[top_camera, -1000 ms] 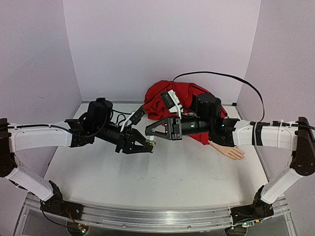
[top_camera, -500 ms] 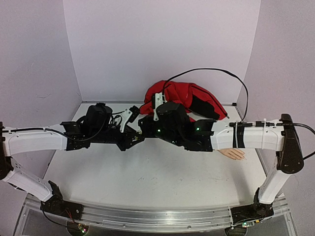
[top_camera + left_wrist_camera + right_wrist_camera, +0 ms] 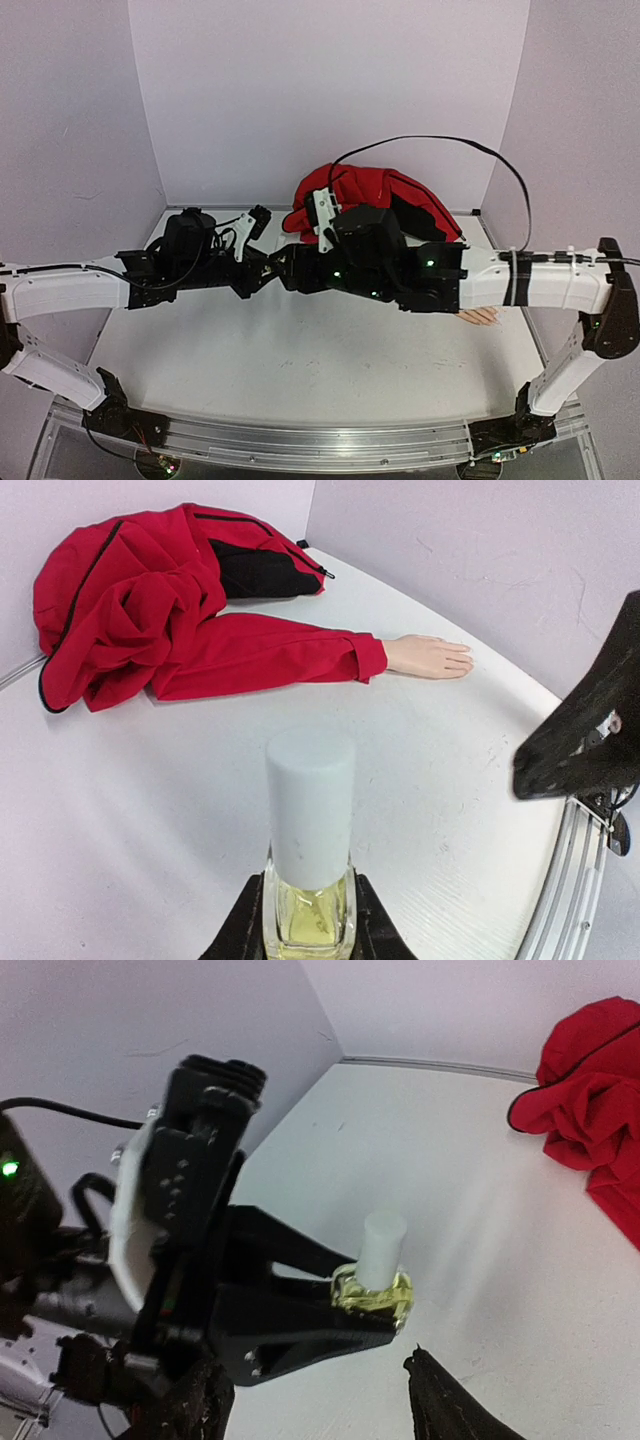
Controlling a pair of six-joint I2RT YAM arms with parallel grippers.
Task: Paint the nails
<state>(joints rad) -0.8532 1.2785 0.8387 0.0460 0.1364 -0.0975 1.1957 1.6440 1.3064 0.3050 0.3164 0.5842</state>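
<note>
A small clear bottle of yellowish liquid with a white cap stands upright between the fingers of my left gripper, which is shut on its glass body. In the right wrist view the same bottle is held by the left gripper, and my right gripper is open just in front of it, not touching it. The pale mannequin hand lies flat on the table, coming out of a red sleeve. Its nails are too small to make out. From above, both grippers meet at mid-table and hide the bottle.
The bunched red jacket lies against the back wall. My right arm reaches across above the sleeve, leaving only the mannequin's fingertips showing. A black cable arcs over the jacket. Purple walls close in three sides.
My right arm swung left across the table to the left gripper, and its jaws stayed open. The left gripper stayed shut on the bottle and shifted slightly back.
</note>
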